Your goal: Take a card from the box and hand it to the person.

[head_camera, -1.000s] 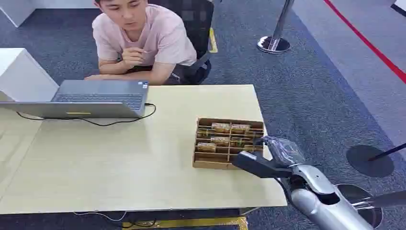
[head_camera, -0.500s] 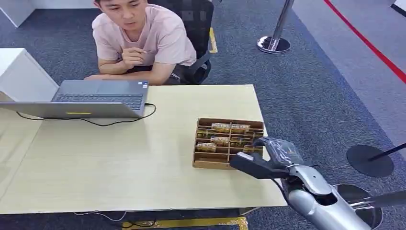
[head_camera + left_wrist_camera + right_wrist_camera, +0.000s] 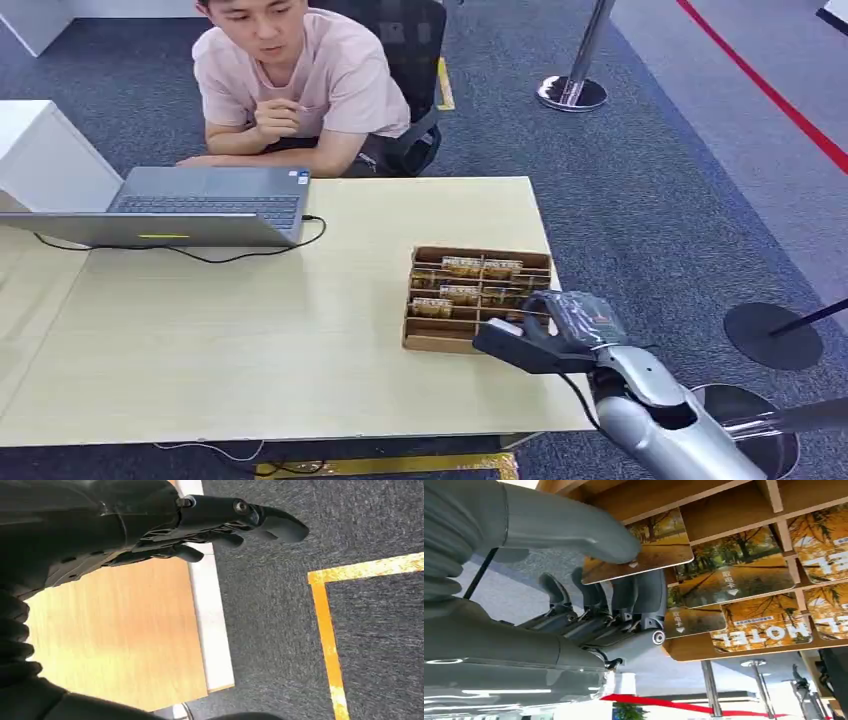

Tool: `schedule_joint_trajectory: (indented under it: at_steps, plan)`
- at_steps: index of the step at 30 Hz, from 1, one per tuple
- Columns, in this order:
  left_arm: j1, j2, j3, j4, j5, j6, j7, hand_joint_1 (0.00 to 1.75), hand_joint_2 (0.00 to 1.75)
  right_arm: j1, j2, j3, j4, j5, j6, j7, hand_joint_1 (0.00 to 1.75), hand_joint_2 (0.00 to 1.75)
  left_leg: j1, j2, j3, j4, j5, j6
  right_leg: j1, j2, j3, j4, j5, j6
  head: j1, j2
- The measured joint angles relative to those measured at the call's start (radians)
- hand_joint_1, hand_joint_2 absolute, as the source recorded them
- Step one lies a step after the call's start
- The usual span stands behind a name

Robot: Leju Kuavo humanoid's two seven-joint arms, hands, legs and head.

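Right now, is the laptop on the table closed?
No, the laptop sits open on the table, its keyboard facing the person.

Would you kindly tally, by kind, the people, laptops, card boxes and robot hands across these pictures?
People: 1, the person seated behind the table
Laptops: 1, the laptop
Card boxes: 1, the box
Robot hands: 2, the right hand pinching a card, and the left hand holding nothing
Total: 5
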Motion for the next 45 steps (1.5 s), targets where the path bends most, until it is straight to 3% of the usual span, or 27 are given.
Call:
schedule_joint_trajectory:
  at_steps: [15, 31, 34, 40, 45]
  plan:
    - [0.0, 0.0, 0.0, 0.0, -0.008, 0.043, -0.012, 0.0, 1.75, 0.002, 0.011, 0.008, -0.004, 0.041, -0.01, 0.003, 1.26, 1.75, 0.0, 0.0, 0.001, 0.0, 0.001, 0.0, 0.0, 0.0, 0.0, 0.0, 0.001, 0.001, 0.0, 0.0]
    - [0.0, 0.0, 0.0, 0.0, -0.006, 0.044, -0.012, 0.0, 1.75, 0.003, 0.013, 0.008, -0.012, 0.046, -0.02, 0.0, 1.26, 1.75, 0.0, 0.0, 0.001, 0.0, 0.001, 0.0, 0.0, 0.0, 0.0, 0.0, 0.001, 0.0, 0.0, 0.0]
    - [0.0, 0.0, 0.0, 0.0, 0.004, 0.045, -0.018, 0.0, 1.75, 0.009, 0.013, 0.001, -0.028, 0.051, -0.105, -0.047, 1.26, 1.75, 0.0, 0.0, 0.001, 0.0, 0.001, 0.0, 0.0, 0.0, 0.0, 0.0, 0.001, 0.0, 0.0, 0.0]
    - [0.0, -0.001, 0.001, 0.0, 0.006, 0.052, -0.023, 0.0, 1.75, 0.015, 0.017, -0.086, -0.164, -0.012, -0.31, -0.205, 1.26, 1.75, 0.0, 0.0, 0.001, 0.0, 0.001, 0.0, 0.0, 0.0, 0.0, 0.0, 0.002, 0.0, 0.0, 0.0]
    - [-0.003, -0.002, 0.0, 0.0, 0.005, 0.053, -0.023, 0.0, 1.75, 0.014, 0.059, -0.14, -0.218, 0.0, -0.47, -0.327, 1.26, 1.75, 0.0, 0.0, 0.001, 0.0, 0.001, 0.0, 0.0, 0.0, 0.001, 0.0, 0.002, 0.0, 0.0, 0.0]
